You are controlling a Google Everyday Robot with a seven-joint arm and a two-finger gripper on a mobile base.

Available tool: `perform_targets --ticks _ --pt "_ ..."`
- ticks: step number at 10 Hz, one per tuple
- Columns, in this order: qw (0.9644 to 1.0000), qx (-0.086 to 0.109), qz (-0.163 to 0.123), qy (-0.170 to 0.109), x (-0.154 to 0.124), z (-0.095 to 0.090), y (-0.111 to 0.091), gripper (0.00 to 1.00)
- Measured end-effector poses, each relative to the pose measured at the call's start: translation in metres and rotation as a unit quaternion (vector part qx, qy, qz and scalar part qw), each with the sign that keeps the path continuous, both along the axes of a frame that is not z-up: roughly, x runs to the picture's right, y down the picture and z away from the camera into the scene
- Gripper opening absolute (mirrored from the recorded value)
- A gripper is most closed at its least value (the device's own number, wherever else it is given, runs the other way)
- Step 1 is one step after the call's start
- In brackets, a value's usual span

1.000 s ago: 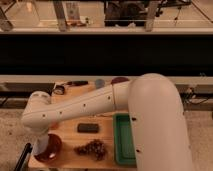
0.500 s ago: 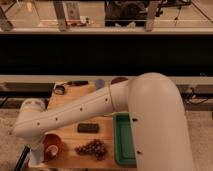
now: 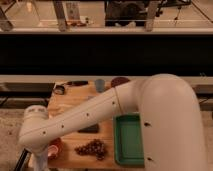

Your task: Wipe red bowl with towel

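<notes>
Wooden tabletop (image 3: 75, 107), pale and smooth-grained, seen from above and behind the robot; beyond it run a grey rail, a broad dark band and a glazed partition with metal posts.

One arm (image 3: 100, 115) – glossy white, tubular, with small dark screw dots along its shell – slants from a bulky rounded shoulder at the right down to the near left corner of the table. Its gripper (image 3: 39, 160) hangs below the rounded wrist at the bottom left, just beside the bowl and cut off by the picture's lower edge. Whether it is wide, narrow or holding anything cannot be told.

One red bowl (image 3: 55, 148) sits at the near left of the table. About half of it, with its inside, shows to the right of the wrist, the rest being hidden behind the arm. A pale patch (image 3: 52, 153) lies inside the bowl, and whether it is cloth is not clear.

Other items, counted:
- One green tray (image 3: 129, 142), rectangular with a raised lip, its right side covered by the arm.
- One bunch of dark grapes (image 3: 93, 148), knobbly, between bowl and tray.
- One flat dark block (image 3: 90, 129), partly under the arm.
- One grey-blue cup (image 3: 100, 85), upright at the far edge.
- One dark red round dish (image 3: 120, 81) beside it – half hidden.
- Two small dark objects (image 3: 61, 90) at the far left, too blurred to name.
</notes>
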State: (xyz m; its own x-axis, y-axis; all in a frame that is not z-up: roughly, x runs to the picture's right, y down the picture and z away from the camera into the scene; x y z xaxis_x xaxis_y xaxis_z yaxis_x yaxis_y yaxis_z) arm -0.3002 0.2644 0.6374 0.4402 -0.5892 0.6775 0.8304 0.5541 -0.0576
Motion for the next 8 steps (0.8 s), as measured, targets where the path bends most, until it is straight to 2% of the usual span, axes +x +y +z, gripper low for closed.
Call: perform_targets --ticks 4,8 --pt "0.9979 0.018 0.021 0.058 0.058 0.004 -0.004 0.02" --pt "0.9959 0.033 0.016 0.083 0.068 0.018 -0.013 0.02"
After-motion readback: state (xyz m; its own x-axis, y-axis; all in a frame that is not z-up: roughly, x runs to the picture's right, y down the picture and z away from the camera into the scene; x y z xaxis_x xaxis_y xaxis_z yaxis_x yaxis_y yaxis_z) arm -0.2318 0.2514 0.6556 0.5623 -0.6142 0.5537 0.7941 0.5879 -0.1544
